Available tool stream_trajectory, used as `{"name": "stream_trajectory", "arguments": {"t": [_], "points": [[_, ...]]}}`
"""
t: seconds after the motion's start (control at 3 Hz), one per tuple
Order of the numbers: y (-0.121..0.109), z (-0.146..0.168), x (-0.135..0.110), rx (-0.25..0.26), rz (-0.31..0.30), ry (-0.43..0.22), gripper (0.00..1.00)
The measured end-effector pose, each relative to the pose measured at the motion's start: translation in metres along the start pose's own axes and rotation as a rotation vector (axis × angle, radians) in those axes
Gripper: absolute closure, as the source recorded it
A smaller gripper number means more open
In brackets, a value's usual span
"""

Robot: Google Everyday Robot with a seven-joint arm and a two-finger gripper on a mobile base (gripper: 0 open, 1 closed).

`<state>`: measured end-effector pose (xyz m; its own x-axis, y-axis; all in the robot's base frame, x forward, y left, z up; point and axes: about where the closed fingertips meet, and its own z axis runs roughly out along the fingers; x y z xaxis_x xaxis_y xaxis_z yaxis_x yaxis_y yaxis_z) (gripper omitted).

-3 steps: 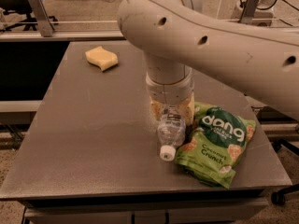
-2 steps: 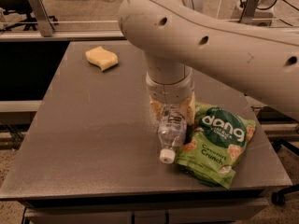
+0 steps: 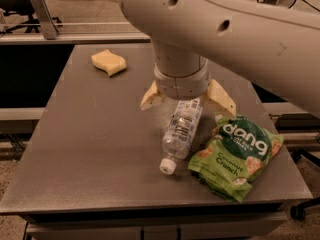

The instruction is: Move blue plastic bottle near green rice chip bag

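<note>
Gripper (image 3: 185, 100) spread over bottle (image 3: 181, 131) — bag (image 3: 237, 156) just beside, near table (image 3: 95, 139) edge.

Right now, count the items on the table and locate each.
3. Yellow sponge, far left corner; blue plastic bottle lying mid-table under the open gripper; green rice chip bag just right of it. The arm could hide more.
</note>
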<state>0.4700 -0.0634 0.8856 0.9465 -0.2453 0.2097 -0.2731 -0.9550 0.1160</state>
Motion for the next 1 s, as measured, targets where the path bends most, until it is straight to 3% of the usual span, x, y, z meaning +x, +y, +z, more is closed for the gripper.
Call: {"name": "stream_trajectory", "arguments": {"t": [0.33, 0.67, 1.0], "points": [[0.005, -0.032, 0.008, -0.019, 0.016, 0.080, 0.00], [0.013, -0.045, 0.032, 0.037, 0.149, 0.088, 0.00], [0.012, -0.045, 0.033, 0.039, 0.149, 0.090, 0.00]]}}
